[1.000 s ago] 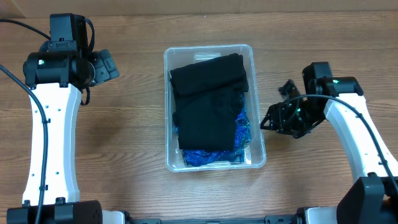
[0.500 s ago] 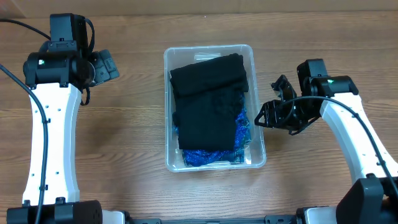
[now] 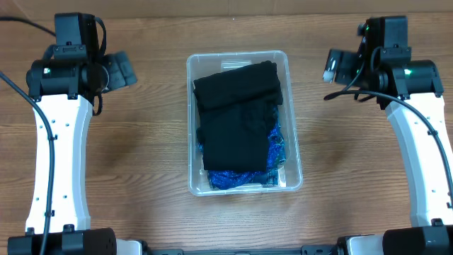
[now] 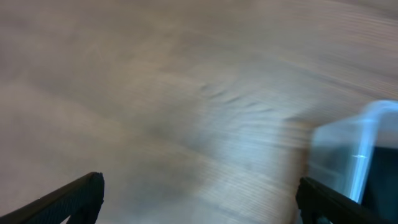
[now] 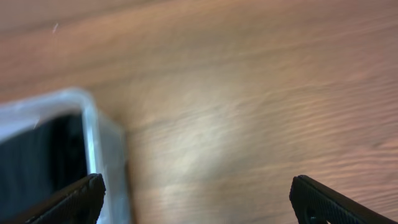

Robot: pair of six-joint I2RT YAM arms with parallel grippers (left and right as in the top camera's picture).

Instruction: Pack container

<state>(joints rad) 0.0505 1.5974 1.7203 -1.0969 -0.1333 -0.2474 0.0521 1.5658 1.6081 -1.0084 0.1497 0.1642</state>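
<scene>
The clear container (image 3: 291,106) stands in the middle of the table, filled with folded black cloth (image 3: 237,117) and a blue patterned cloth (image 3: 274,145) at its near right. My left gripper (image 3: 122,69) is open and empty, raised left of the container's far end. My right gripper (image 3: 336,65) is open and empty, raised right of the far end. The left wrist view shows a container corner (image 4: 354,155) at the right, with the gripper (image 4: 200,199) over bare wood. The right wrist view shows the container's rim (image 5: 93,134) at the left, with the gripper (image 5: 199,199) over wood.
The wooden table (image 3: 141,156) lies bare on both sides of the container. Both white arms run down the table's left and right sides.
My right arm has swung from beside the container's near right corner up and back to the far right. The left arm has just begun to move slightly, and the container has not moved.
</scene>
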